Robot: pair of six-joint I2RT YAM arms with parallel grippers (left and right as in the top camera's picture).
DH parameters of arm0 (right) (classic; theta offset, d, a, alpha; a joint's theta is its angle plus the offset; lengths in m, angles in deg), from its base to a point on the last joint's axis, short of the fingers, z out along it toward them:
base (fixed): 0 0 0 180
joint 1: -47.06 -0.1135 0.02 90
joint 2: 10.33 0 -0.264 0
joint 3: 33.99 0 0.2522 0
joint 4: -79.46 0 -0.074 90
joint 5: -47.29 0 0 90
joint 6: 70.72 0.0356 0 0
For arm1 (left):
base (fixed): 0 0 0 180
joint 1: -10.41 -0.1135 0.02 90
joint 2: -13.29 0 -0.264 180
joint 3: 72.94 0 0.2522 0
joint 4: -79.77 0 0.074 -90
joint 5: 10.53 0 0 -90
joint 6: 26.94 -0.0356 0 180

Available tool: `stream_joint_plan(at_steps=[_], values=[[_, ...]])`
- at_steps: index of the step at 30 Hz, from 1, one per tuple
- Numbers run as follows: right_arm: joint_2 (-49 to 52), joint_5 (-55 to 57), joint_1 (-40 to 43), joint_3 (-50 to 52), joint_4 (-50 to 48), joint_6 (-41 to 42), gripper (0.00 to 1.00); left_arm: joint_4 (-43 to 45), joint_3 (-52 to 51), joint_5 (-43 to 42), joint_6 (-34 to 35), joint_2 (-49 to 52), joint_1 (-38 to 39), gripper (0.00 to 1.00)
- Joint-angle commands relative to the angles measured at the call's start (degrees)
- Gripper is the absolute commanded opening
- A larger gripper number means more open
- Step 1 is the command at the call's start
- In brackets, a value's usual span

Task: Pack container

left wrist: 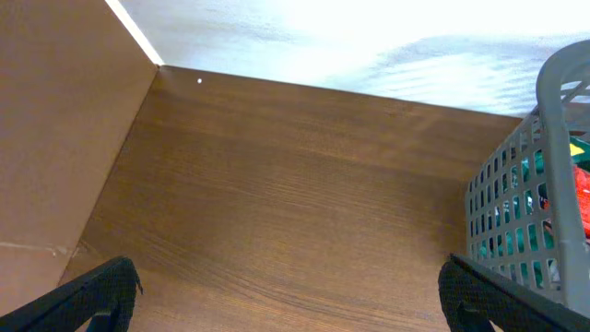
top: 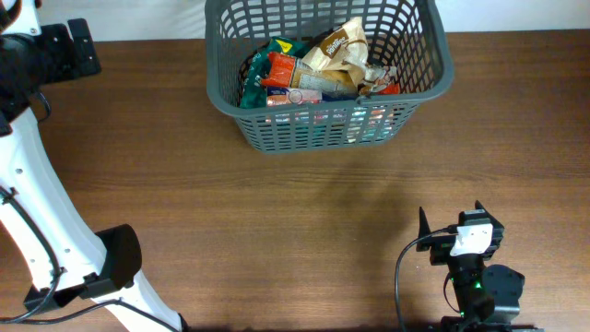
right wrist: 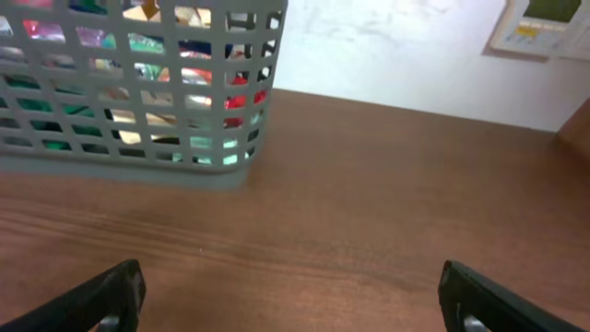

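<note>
Right wrist view: the right gripper (right wrist: pixel 290 288) is wide open and empty, low over the table (right wrist: pixel 396 175), near the basket's corner. The left gripper (left wrist: pixel 288 277) is likewise spread wide and holds nothing, with the basket wall just to its right. The basket (top: pixel 327 129) sits at the table's far middle, heaped with packets (top: pixel 323 65). No loose packet shows, so packing looks complete. Move either arm away from the basket wall to avoid nudging it.

obstacle: container (top: pixel 323 127) with lattice walls, standing on table (top: pixel 277 221) | free: open wood in front of, left and right of container | top of container: open, packets (top: pixel 318 66) heaped inside
</note>
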Motion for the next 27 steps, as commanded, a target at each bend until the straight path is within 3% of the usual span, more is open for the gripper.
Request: stream_joint_plan(at_steps=[1, 13, 18, 21, 23, 27], values=[[-0.6, -0.3, -0.6, 0.5, -0.2, 0.7, 0.99, -0.1, -0.1, -0.2, 0.4, -0.1, -0.2, 0.99], [-0.6, -0.3, -0.6, 0.5, -0.2, 0.7, 0.99, -0.1, -0.2, -0.1, 0.4, -0.9, -0.1, 0.99], [-0.6, -0.3, -0.6, 0.5, -0.2, 0.7, 0.99, 0.0, -3.9, 0.0, 0.4, -10.2, 3.4, 0.99], [-0.6, -0.3, -0.6, 0.5, -0.2, 0.7, 0.99, 0.0, -15.5, 0.0, 0.4, -19.8, 6.3, 0.99], [-0.6, -0.3, -0.6, 0.5, -0.2, 0.7, 0.99, 0.4, -30.5, 0.2, 0.3, -29.6, 8.0, 0.99], [-0.6, -0.3, -0.6, 0.5, -0.2, 0.7, 0.99, 14.9, -57.1, 1.5, -0.5, -46.0, 9.0, 0.99]])
